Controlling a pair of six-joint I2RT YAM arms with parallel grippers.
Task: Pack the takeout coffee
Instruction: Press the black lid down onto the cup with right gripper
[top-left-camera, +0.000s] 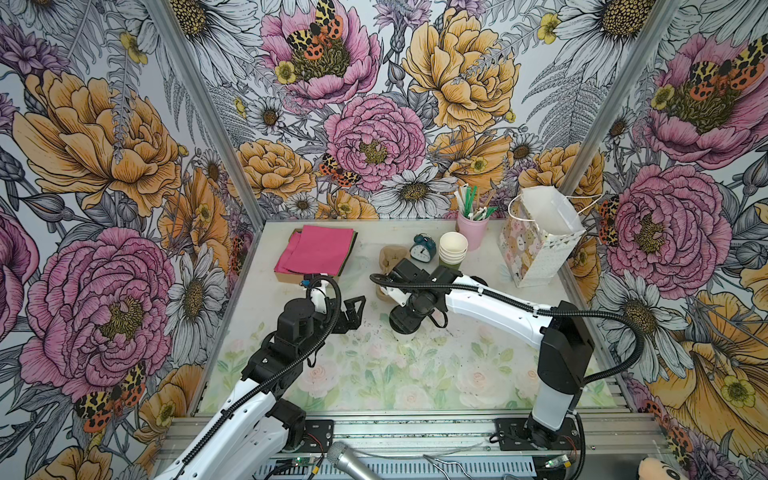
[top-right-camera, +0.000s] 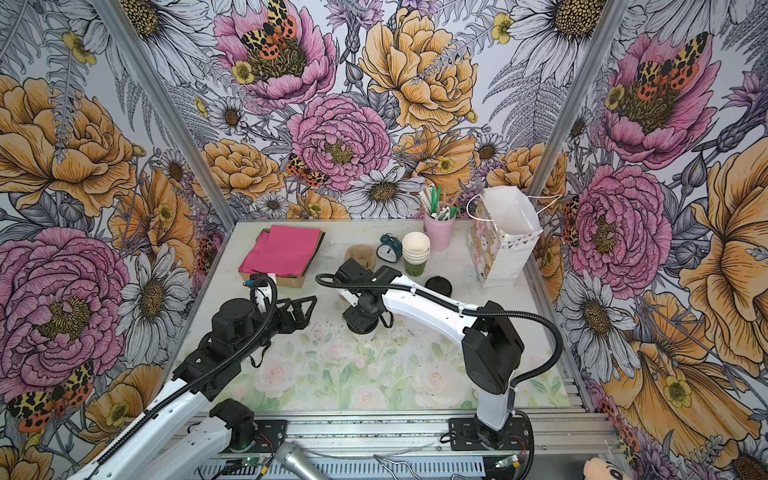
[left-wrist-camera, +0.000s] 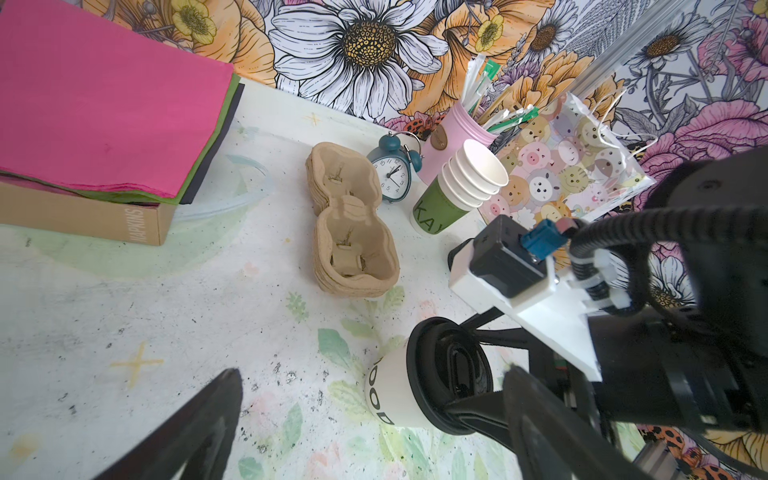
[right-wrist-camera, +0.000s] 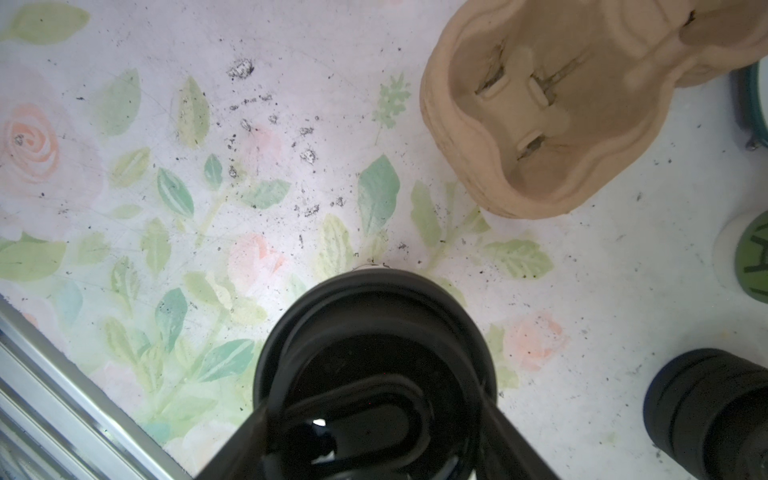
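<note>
The takeout coffee (left-wrist-camera: 388, 395), a white paper cup with black lettering and a black lid (right-wrist-camera: 374, 328), stands on the floral mat in the middle of the table. In both top views only a sliver of it (top-left-camera: 405, 334) (top-right-camera: 366, 335) shows under my right wrist. My right gripper (right-wrist-camera: 374, 419) (top-left-camera: 405, 324) comes down from above, and its two fingers (left-wrist-camera: 469, 409) press the lid's rim from either side. My left gripper (left-wrist-camera: 372, 374) (top-left-camera: 353, 311) (top-right-camera: 301, 311) hangs wide open just left of the cup, higher than it, holding nothing.
A brown pulp cup carrier (top-left-camera: 388, 257) (right-wrist-camera: 540, 104) lies just behind the cup. Behind it are a teal alarm clock (top-left-camera: 422, 247), nested cups (top-left-camera: 452, 249), a pink straw holder (top-left-camera: 471, 226) and a patterned gift bag (top-left-camera: 536, 245). Black lids (top-right-camera: 438, 286) sit right, napkins (top-left-camera: 318, 249) back left.
</note>
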